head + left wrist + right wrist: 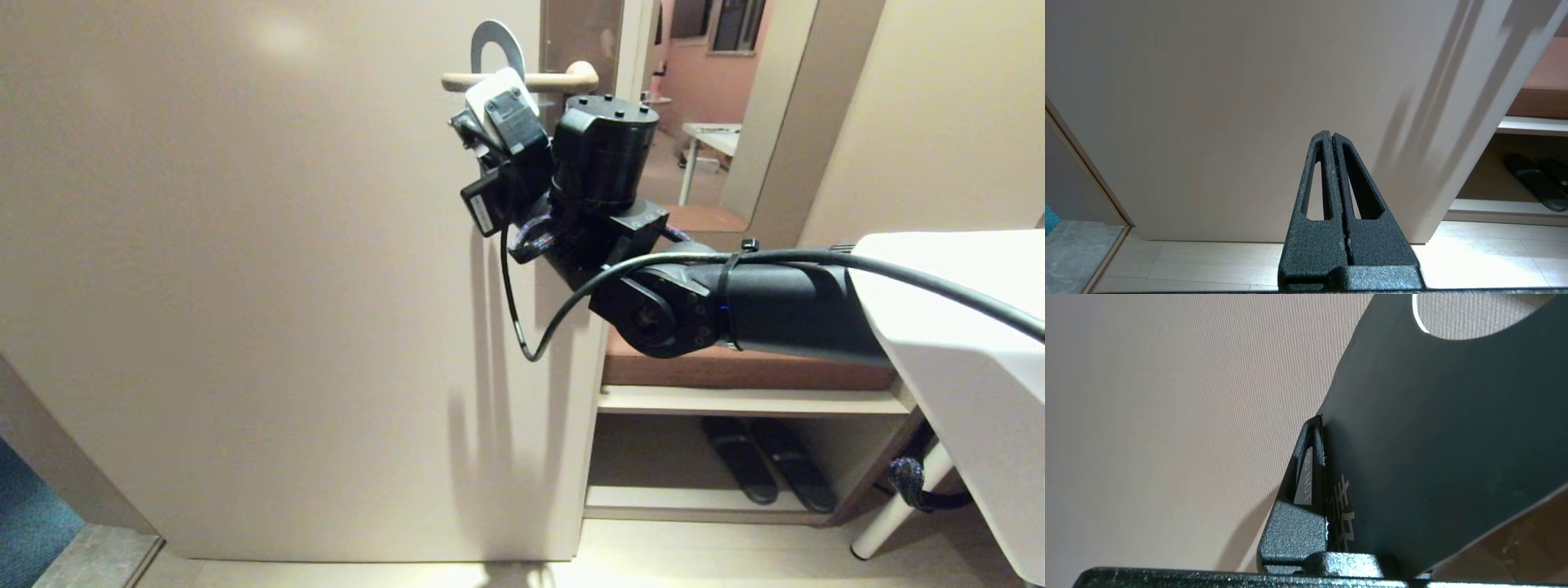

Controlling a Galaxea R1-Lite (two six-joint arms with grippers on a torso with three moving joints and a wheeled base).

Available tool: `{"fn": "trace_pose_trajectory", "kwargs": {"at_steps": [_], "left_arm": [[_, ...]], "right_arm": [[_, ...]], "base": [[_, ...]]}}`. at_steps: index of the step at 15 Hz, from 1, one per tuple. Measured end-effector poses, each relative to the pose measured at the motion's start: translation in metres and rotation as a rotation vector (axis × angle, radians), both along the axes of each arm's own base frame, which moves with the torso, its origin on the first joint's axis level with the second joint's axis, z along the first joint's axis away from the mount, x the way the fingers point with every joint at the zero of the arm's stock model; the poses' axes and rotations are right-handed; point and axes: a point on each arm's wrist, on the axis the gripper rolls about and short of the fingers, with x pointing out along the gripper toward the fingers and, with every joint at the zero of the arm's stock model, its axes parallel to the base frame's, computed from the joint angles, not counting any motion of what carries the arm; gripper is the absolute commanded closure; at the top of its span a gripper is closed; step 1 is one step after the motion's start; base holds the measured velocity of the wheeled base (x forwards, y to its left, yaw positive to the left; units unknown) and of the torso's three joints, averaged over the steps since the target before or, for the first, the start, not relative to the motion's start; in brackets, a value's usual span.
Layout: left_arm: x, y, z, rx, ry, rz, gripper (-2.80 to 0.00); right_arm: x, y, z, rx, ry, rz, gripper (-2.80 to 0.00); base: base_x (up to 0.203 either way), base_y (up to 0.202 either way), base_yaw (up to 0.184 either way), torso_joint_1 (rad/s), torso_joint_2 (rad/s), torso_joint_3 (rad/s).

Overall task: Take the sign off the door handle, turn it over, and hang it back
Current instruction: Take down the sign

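Sign (1433, 437) is pinched by right gripper (1325, 490), loop raised above handle (522, 81) for hanging; left gripper (1333, 139) closed empty.

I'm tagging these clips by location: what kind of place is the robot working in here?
Probably a hotel room entryway. A do-not-disturb sign hangs at the door handle, a low bench shelf holds dark slippers, and a corridor shows past the open door.
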Motion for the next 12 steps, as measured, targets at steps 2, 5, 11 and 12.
{"fn": "trace_pose_trajectory", "kwargs": {"at_steps": [2,5,11,12], "left_arm": [[0.0,0.0,0.0,0.0,0.0,-0.001,0.0],[0.0,0.0,0.0,0.0,0.0,0.0,0.0],[0.0,0.0,0.0,0.0,0.0,0.0,0.0],[0.0,0.0,0.0,0.0,0.0,0.0,0.0]], "right_arm": [[-0.001,0.004,0.001,0.006,-0.008,0.006,0.0],[-0.002,0.009,-0.001,0.007,-0.008,0.016,0.0],[-0.001,0.013,-0.006,0.003,-0.004,0.02,0.0],[-0.001,0.013,-0.006,0.004,-0.006,0.021,0.0]], "base": [[0.0,0.0,0.0,0.0,0.0,0.0],[0.0,0.0,0.0,0.0,0.0,0.0],[0.0,0.0,0.0,0.0,0.0,0.0],[0.0,0.0,0.0,0.0,0.0,0.0]]}}
